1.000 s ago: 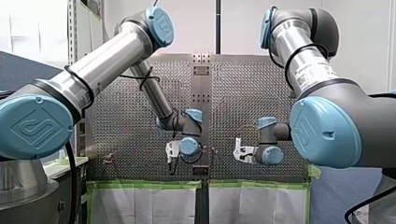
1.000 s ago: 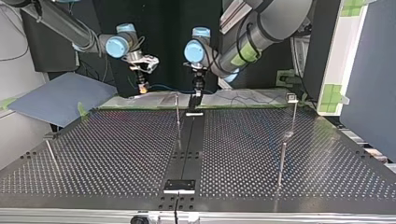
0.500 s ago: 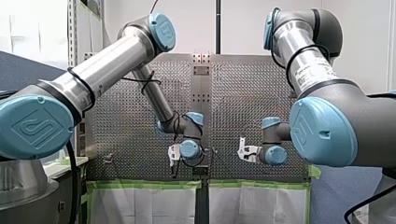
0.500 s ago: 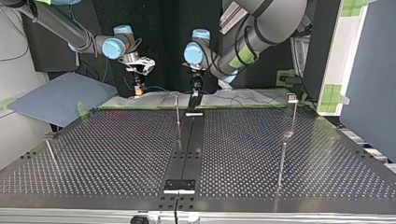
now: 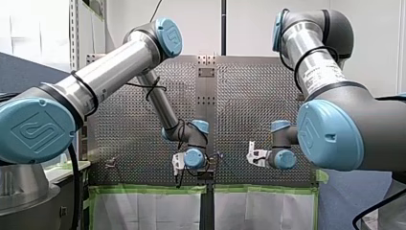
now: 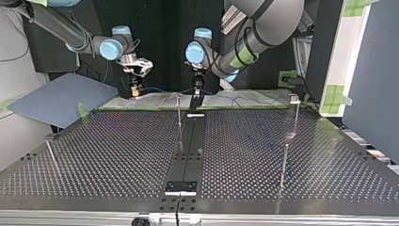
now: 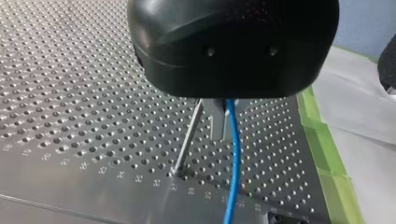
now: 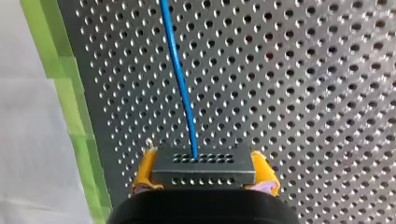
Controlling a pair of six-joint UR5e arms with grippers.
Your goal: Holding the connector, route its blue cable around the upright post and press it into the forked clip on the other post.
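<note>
My right gripper [image 8: 204, 163] is shut on a grey connector block [image 8: 205, 175], clamped between yellow pads [image 8: 144, 169]. The blue cable [image 8: 180, 79] runs from the connector out over the perforated plate. In the top view this gripper [image 6: 135, 90] hangs at the back left. My left gripper [image 7: 226, 109] is shut on the blue cable [image 7: 233, 158], which drops from under its black housing, beside a thin upright post [image 7: 189, 140]. In the top view it [image 6: 196, 95] sits just behind the middle post [image 6: 179, 113]. A post with a small head [image 6: 294, 100] stands at the back right.
Two more thin posts rise from the perforated table, one at the top view's front right [image 6: 283, 165] and one at its left edge [image 6: 51, 151]. A black strip [image 6: 188, 146] runs down the middle. Green tape [image 8: 70, 93] marks the plate's edge.
My right gripper has carried the connector further toward the top view's left, drawing the cable out. My left gripper has sunk slightly, still on the cable.
</note>
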